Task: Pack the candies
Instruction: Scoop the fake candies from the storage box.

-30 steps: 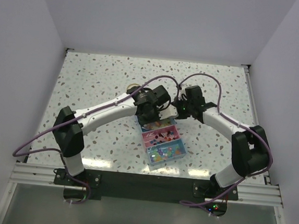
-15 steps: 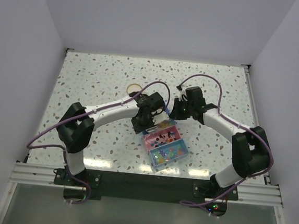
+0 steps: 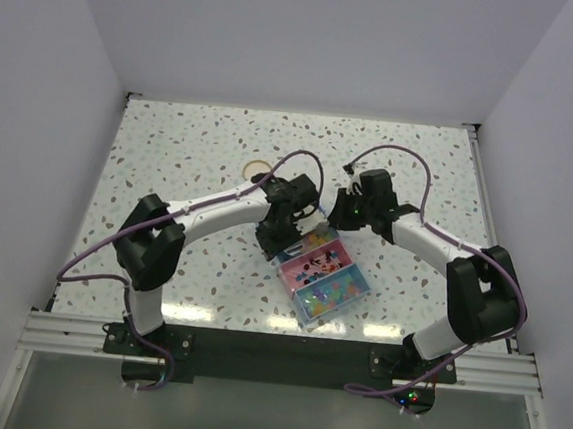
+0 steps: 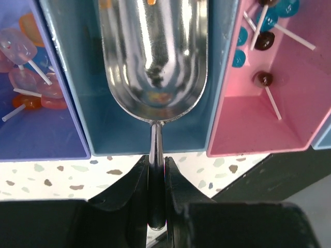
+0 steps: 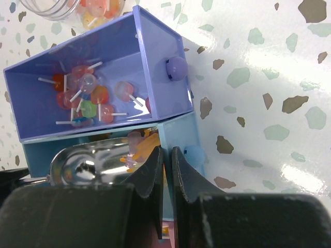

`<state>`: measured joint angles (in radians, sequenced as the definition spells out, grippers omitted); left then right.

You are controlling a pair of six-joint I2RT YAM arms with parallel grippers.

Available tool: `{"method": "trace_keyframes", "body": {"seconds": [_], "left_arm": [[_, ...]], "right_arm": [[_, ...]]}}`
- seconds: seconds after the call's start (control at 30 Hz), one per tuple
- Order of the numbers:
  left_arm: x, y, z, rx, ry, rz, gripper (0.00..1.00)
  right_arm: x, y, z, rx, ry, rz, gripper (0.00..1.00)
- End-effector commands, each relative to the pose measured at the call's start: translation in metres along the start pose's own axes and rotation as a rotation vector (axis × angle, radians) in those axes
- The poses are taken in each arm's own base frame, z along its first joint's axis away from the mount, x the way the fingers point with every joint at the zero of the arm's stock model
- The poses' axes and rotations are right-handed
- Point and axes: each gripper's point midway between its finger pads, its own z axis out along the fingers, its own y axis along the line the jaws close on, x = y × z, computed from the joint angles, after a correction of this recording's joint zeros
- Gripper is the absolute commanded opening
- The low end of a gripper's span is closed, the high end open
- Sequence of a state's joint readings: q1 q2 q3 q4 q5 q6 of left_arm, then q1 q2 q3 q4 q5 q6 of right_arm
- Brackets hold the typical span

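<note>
My left gripper (image 4: 156, 166) is shut on the handle of a metal scoop (image 4: 152, 57). The scoop's bowl lies inside the blue compartment (image 4: 129, 137) and looks nearly empty. Orange candies (image 5: 147, 144) lie at that compartment's far end, past the scoop (image 5: 85, 161). My right gripper (image 5: 167, 155) is shut on the blue compartment's front wall (image 5: 182, 142), next to its round knob. The purple compartment (image 5: 155, 62) holds several red, orange and pale candies (image 5: 88, 98). The pink compartment (image 4: 269, 119) holds dark and blue candies (image 4: 265, 78). In the top view both grippers, left (image 3: 283, 229) and right (image 3: 350, 215), meet at the box (image 3: 320, 273).
A clear jar (image 5: 77, 8) with some candies stands just beyond the purple compartment. A tan ring (image 3: 258, 167) lies on the speckled table (image 3: 170, 164) behind the left arm. White walls enclose the table on three sides.
The left arm has pulled nearer and lowered the scoop into the box. The box has shifted slightly towards the near right. The tan ring has stayed in view.
</note>
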<state>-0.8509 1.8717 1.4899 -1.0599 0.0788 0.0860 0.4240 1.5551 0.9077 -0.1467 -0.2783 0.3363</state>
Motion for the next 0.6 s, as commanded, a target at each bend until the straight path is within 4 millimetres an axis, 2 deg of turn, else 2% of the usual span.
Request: {"method": "trace_keyframes", "body": {"seconds": [0.0,0.03,0.07,0.1,0.17,0.2,0.37,0.47,0.53,0.57], "left_arm": [[-0.092,-0.018,-0.009,0.064,-0.425,-0.038,0.0],[-0.095,-0.013,-0.011,0.045,-0.456,-0.055,0.0],[-0.096,-0.008,-0.022,0.011,-0.497,-0.078,0.0],[-0.089,-0.007,-0.018,0.0,-0.499,-0.092,0.0],[-0.099,-0.003,-0.033,-0.022,-0.606,-0.125,0.0],[-0.095,-0.003,-0.027,-0.021,-0.612,-0.124,0.0],[-0.103,-0.006,-0.018,-0.041,-0.609,-0.102,0.0],[-0.101,-0.006,-0.02,-0.082,-0.604,-0.076,0.0],[-0.092,0.001,-0.019,-0.126,-0.593,-0.085,0.0],[-0.089,0.009,-0.029,-0.171,-0.613,-0.1,0.0]], "right_arm": [[0.044,0.012,0.008,-0.049,0.11,0.096,0.0],[0.045,0.01,0.007,-0.038,0.108,0.105,0.0],[0.045,0.007,0.007,-0.025,0.104,0.112,0.0],[0.048,0.003,0.007,-0.011,0.104,0.12,0.0],[0.049,0.0,0.007,-0.001,0.1,0.134,0.0],[0.05,-0.001,0.008,0.001,0.102,0.139,0.0],[0.047,0.006,0.009,-0.025,0.097,0.164,0.0],[0.046,0.008,0.008,-0.025,0.101,0.158,0.0],[0.048,0.003,0.006,0.001,0.104,0.143,0.0],[0.05,-0.002,0.004,0.028,0.108,0.141,0.0]]}}
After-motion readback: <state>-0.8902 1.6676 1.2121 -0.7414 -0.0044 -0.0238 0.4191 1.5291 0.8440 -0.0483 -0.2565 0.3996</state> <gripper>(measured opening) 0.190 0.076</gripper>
